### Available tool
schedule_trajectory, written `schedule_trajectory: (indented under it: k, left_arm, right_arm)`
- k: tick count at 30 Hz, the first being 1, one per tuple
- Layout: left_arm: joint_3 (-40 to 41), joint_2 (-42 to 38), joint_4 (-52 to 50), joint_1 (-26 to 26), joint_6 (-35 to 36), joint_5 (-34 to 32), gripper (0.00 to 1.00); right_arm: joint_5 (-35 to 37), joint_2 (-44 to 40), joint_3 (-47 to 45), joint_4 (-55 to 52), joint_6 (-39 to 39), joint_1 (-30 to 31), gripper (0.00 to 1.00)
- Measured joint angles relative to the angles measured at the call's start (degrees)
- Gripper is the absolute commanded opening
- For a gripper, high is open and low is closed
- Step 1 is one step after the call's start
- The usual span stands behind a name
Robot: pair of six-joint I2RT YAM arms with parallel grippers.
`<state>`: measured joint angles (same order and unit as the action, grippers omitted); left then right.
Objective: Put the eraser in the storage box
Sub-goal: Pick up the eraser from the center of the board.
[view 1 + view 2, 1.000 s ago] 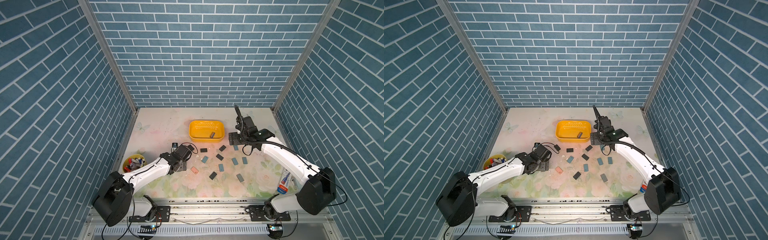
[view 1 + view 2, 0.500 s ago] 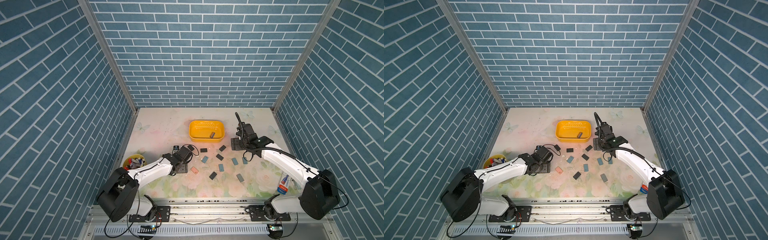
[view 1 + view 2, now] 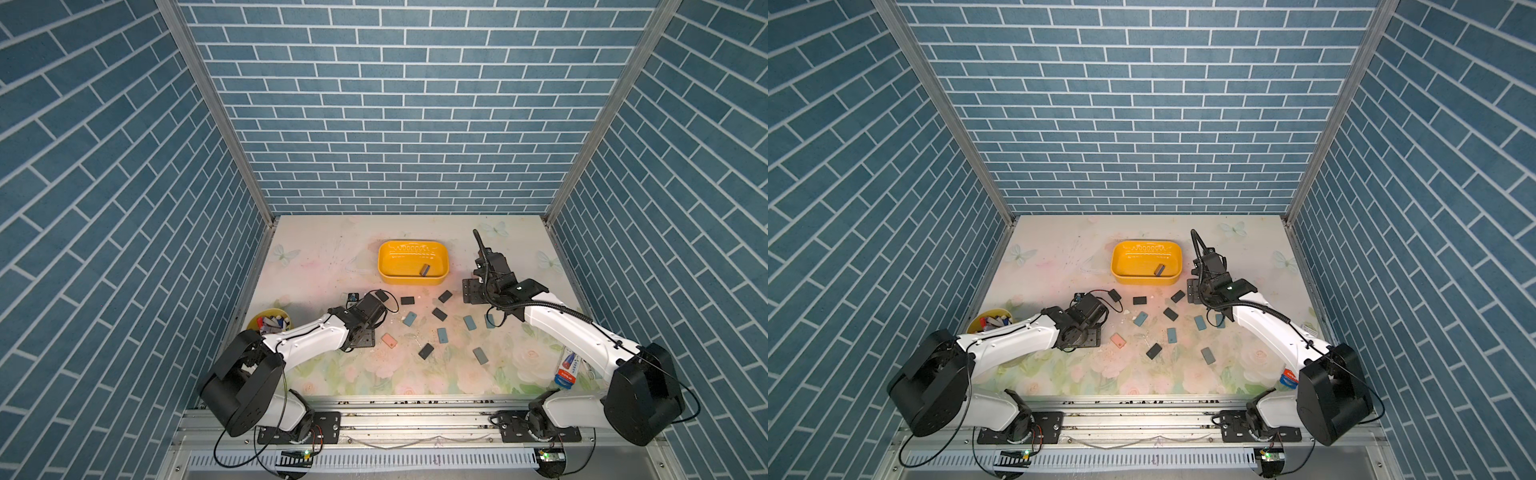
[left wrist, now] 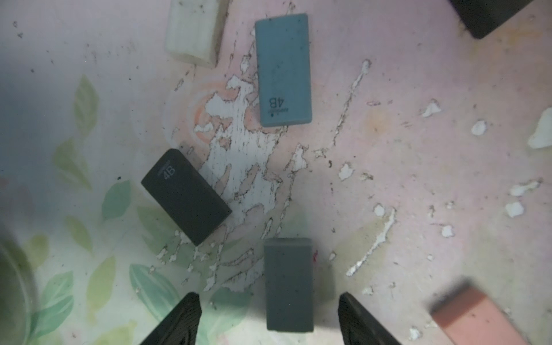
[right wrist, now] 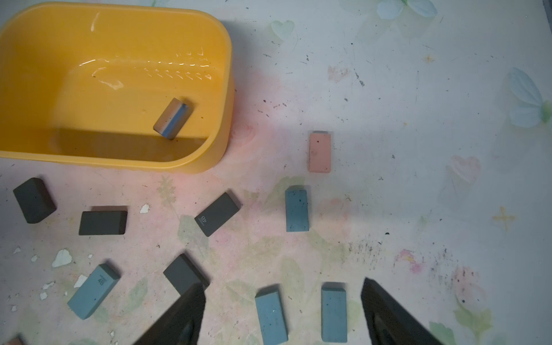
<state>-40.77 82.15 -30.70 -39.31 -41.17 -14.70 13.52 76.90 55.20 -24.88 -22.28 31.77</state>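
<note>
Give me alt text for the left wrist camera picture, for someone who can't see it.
Jaws of the left gripper stand open either side of a grey-blue eraser lying flat on a worn floral mat, not touching it. Beyond lie a black eraser and a teal eraser, both stamped 4B, and a pink eraser partly cut off by the frame.

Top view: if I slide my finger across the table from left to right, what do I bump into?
Cup of pens → storage box → grey eraser nearest the tube → red-and-blue tube.
</note>
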Motion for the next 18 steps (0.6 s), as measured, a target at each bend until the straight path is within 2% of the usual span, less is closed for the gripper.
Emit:
schedule_trajectory:
  k: [18]
  left_arm:
    - [1.3,1.7,3.3,0.0,-0.3,0.9,0.62]
  right_arm:
    - [-1.4,0.0,-0.7,0.6,-0.5,0.0,0.83]
